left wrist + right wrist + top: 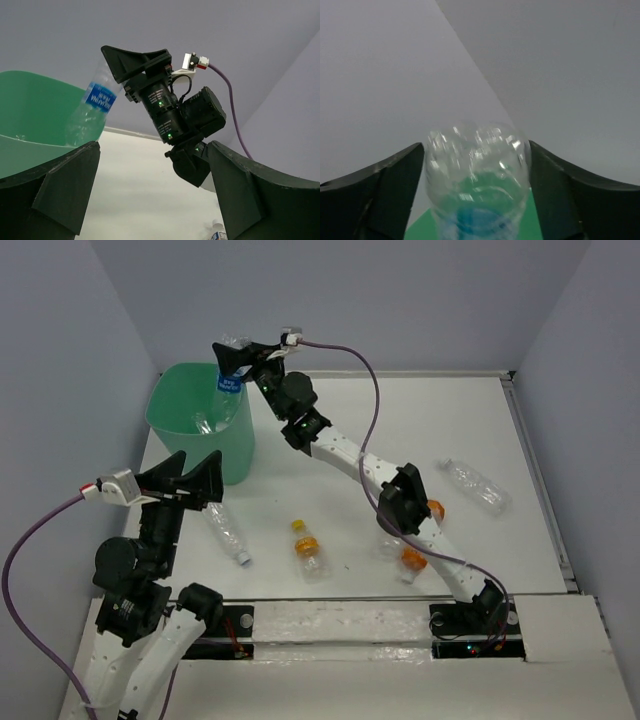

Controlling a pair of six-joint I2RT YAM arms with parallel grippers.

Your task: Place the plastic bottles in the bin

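Two claws show: the right claw (243, 353) releases a blue-labelled bottle (230, 378) tilted above the bin (170, 422); the left claw (190, 478) gapes wide, empty, just beside the bin.

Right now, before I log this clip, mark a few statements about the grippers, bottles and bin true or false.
1. The right gripper releases a blue-labelled bottle over the bin. True.
2. The left gripper is shut on a bottle. False: it is open and empty.
3. The bin lies on its side. False: it stands upright.
4. A clear bottle lies on the table near the left gripper. True.
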